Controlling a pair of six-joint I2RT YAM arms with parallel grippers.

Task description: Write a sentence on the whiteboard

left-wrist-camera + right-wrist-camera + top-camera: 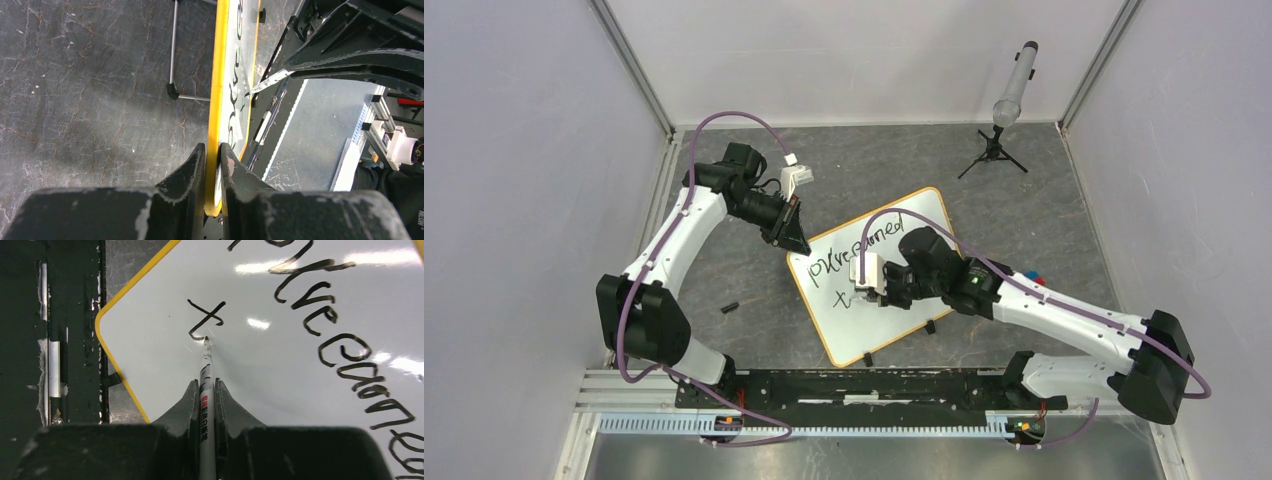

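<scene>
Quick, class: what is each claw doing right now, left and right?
Left claw: closed on the edge of the whiteboard.
Right claw: closed on a marker, its tip at the whiteboard.

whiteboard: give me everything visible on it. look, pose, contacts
The rectangular glossy white board with rounded corners and a thin orange-yellow frame stands slanted and skewed on the grey table, with two small black clip feet on its near edge. Black handwriting fills one line, and a mark below starts a second. The left pincer clamps the frame near its left corner. The white marker in the right pincer touches its surface.
</scene>
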